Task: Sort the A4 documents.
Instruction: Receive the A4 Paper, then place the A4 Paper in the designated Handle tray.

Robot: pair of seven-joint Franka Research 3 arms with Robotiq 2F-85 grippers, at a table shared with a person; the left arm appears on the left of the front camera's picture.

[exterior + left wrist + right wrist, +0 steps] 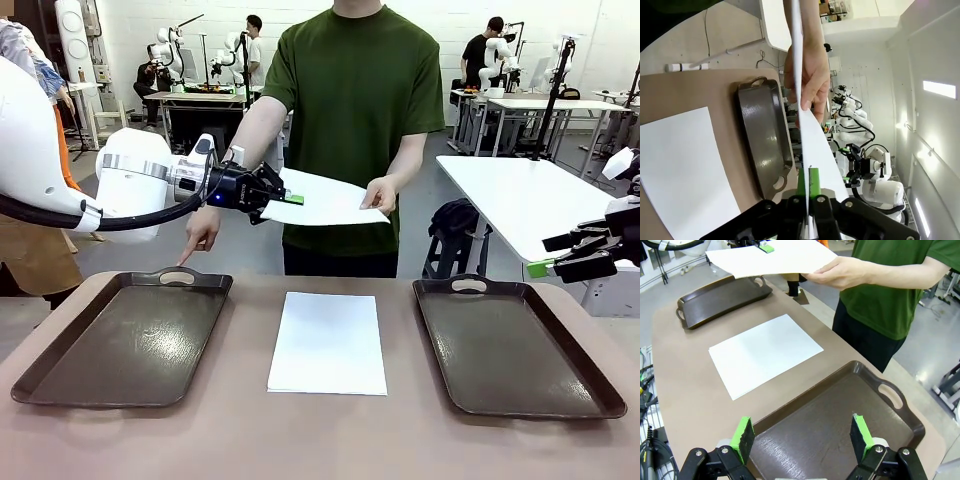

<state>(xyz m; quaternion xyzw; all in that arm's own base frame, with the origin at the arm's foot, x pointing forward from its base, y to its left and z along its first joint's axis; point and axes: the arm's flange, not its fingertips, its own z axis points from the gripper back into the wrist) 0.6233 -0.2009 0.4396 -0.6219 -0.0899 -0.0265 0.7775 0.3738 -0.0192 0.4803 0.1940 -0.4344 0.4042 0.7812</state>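
A white A4 sheet (325, 201) hangs in the air beyond the table's far edge. My left gripper (290, 198) is shut on its left edge, and the person's hand (380, 192) pinches its right edge. In the left wrist view the sheet (810, 135) runs edge-on between my closed green pads (813, 181), with the person's hand (810, 80) farther along it. Another A4 document (328, 342) lies flat at the table's middle, between the two trays. My right gripper (553, 262) hovers open at the right, above the right tray (840, 425), with nothing between its fingers (742, 436).
Two dark brown handled trays sit on the table, the left tray (125, 340) and the right tray (515, 345). The person's other hand (200, 232) points a finger down at the left tray's far handle. A white table (530, 195) stands behind on the right.
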